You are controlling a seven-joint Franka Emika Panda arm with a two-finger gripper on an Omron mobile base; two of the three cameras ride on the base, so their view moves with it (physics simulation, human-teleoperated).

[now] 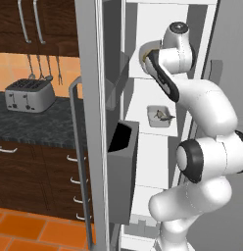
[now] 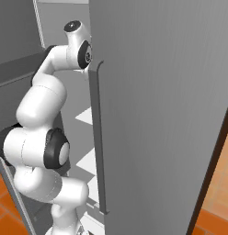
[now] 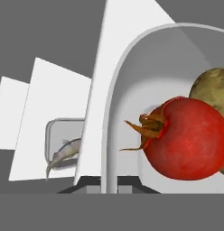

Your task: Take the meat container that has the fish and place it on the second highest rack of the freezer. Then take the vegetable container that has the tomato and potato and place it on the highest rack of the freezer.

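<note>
The main risk from here is the vegetable container [image 3: 132,103] shifting or tipping as it goes onto the highest rack of the freezer [image 1: 165,29]: it is pinched by its white rim alone, and the tomato [image 3: 186,137] and potato [image 3: 213,90] inside are loose and round, so a tilt of the wrist could roll them against the wall or out over the edge. A second hazard, as I judge it, is a knock against the rack edge or the open freezer door [image 1: 91,122], since the arm reaches high and deep into a narrow cavity. The end effector [image 3: 109,182] is closed about as far as it goes, its dark tips clamped on the container's rim at the bottom of the hand view, so it is gripping that container. The container sits up at the top of the freezer, at the hand. Below it, the meat container [image 1: 161,116] with the fish [image 3: 64,153] already rests on a lower rack, apart from the hand.
</note>
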